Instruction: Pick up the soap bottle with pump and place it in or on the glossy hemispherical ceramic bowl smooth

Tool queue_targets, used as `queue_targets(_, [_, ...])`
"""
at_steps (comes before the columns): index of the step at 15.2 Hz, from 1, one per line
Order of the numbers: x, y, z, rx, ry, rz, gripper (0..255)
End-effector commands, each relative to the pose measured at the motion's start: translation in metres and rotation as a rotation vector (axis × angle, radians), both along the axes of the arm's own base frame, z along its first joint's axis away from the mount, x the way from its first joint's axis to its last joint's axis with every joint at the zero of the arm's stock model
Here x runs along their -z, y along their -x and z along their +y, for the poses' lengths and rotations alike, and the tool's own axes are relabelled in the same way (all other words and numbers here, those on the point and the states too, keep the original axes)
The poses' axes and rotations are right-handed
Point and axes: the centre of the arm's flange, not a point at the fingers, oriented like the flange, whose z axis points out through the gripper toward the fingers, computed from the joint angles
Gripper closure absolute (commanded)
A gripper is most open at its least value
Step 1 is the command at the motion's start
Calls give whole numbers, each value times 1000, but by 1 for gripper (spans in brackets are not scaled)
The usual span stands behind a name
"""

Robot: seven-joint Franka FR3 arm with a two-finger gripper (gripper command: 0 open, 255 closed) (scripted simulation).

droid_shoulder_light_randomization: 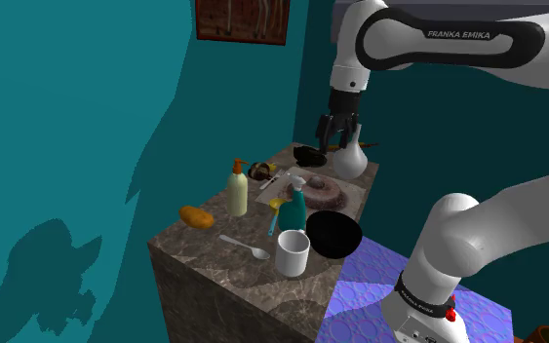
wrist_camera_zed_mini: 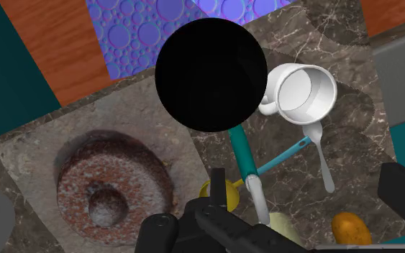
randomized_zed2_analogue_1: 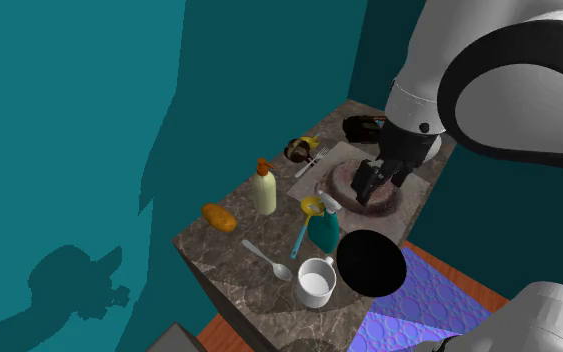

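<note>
Item count on the marbled stone counter (droid_shoulder_light_randomization: 196,261): one soap bottle (droid_shoulder_light_randomization: 237,190), one bowl (droid_shoulder_light_randomization: 333,235), one mug (droid_shoulder_light_randomization: 293,253), one spoon (droid_shoulder_light_randomization: 246,247), one spray bottle (droid_shoulder_light_randomization: 295,207), one bun (droid_shoulder_light_randomization: 197,216), one round dish (droid_shoulder_light_randomization: 323,189), one flask (droid_shoulder_light_randomization: 350,160). The soap bottle stands upright with its long axis vertical and the pump uppermost; the direction of the spout is too small to tell. Its body is pale cream, smooth and shouldered, and the pump is orange. It is located towards the counter edge at the shoulder view's left, between the bun and the spray bottle, touching neither, and well apart from the bowl. The bowl is black, hemispherical and smooth, positioned just beside the mug at the near end of the counter. The mug is white, cylindrical, with one handle. The spoon is white and lies flat. The spray bottle is teal. The dish is a mottled red-brown ring of rough, stone-like texture and rests on a grey mat (wrist_camera_zed_mini: 22,152). The gripper (droid_shoulder_light_randomization: 338,133) hangs above the middle of the counter, near the round dish, well apart from the soap bottle; its jaws stand apart with nothing held between them
</note>
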Motion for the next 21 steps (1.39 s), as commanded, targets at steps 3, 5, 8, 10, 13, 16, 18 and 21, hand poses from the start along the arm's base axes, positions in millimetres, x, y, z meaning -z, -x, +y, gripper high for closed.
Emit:
queue_targets(3, [9,-25,2,-6,3,1,0])
queue_targets(5, [18,-50,5,-12,7,1,0])
queue_targets(8, [32,-87,9,-22,11,2,0])
queue_targets(10, [42,-111,11,-28,15,2,0])
queue_targets(13, [56,-148,16,-37,20,3,0])
queue_targets(16, [70,-185,20,-46,25,4,0])
queue_targets(18, [79,-210,24,-52,28,4,0])
queue_targets(21, [93,-247,29,-62,33,5,0])
